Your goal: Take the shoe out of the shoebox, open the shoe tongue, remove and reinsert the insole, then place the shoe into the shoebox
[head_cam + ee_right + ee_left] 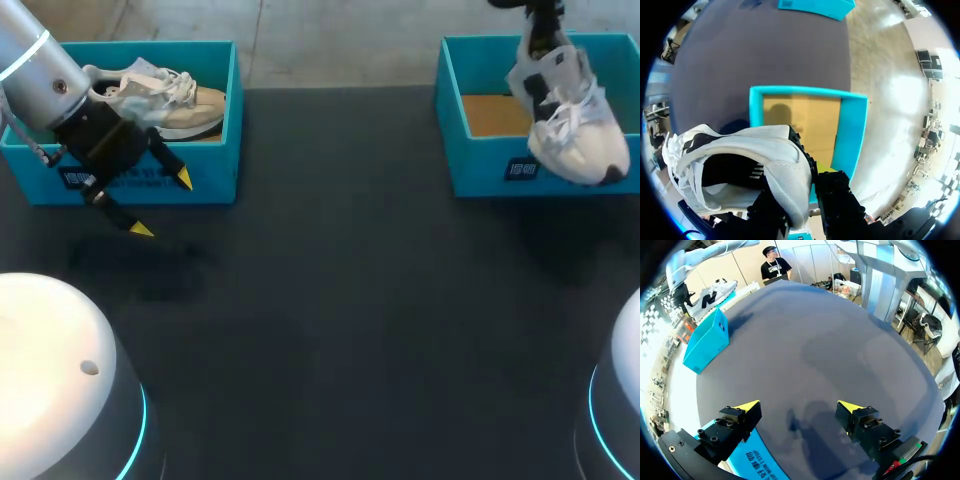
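Note:
A white shoe with black accents (570, 115) hangs toe-down over the front wall of the right teal shoebox (490, 160). My right gripper (545, 30) is shut on its heel. In the right wrist view the heel collar of the white shoe (785, 175) sits between the fingers of my right gripper (805, 200), above the shoebox's bare cardboard floor (800, 120). My left gripper (162, 204) stands open just in front of the left teal shoebox (215, 150), which holds a beige-and-white shoe (165, 95). Nothing lies between the fingers of the left gripper (799, 407).
The dark tabletop (350, 300) stretches between the two boxes and toward the front. The two white robot bases (60, 380) stand at the front corners. The front wall of the left box (757, 460) lies right under the left gripper.

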Available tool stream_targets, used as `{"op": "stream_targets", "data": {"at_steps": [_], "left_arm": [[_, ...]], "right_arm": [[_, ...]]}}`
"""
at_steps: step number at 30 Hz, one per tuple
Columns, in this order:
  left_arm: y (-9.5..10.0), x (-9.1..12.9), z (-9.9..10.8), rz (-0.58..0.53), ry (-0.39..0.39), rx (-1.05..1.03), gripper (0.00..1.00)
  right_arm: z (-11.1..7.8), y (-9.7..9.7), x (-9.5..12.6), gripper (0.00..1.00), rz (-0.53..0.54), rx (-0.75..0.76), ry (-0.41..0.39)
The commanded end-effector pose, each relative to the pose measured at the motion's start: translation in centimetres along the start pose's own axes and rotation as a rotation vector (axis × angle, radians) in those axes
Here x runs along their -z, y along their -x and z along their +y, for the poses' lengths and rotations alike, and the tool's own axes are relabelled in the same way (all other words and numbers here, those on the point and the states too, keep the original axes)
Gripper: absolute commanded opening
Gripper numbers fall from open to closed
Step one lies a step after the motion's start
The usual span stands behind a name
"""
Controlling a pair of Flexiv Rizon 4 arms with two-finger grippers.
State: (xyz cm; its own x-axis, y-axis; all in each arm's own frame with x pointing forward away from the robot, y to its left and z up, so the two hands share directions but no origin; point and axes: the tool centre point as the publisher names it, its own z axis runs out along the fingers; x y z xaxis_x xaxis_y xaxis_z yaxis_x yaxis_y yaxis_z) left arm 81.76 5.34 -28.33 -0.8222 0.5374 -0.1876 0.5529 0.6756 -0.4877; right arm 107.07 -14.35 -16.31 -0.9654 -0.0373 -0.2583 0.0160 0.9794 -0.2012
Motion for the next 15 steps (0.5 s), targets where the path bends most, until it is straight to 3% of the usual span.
{"op": "stream_targets", "data": {"at_steps": [1,8,15], "left_arm": [[-0.1,0.0,0.0,0.001,0.003,0.0,1.0],[-0.1,0.0,0.0,0.001,0.003,0.0,1.0],[-0.1,0.0,0.0,0.001,0.003,0.0,1.0]], "right_arm": [[-1.7,1.1,1.3,0.0,0.024,-0.008,-0.031],[-4.3,1.9,2.0,0.0,0.027,-0.023,-0.062],[-7.5,4.0,1.7,0.0,-0.019,-0.038,-0.076]]}}
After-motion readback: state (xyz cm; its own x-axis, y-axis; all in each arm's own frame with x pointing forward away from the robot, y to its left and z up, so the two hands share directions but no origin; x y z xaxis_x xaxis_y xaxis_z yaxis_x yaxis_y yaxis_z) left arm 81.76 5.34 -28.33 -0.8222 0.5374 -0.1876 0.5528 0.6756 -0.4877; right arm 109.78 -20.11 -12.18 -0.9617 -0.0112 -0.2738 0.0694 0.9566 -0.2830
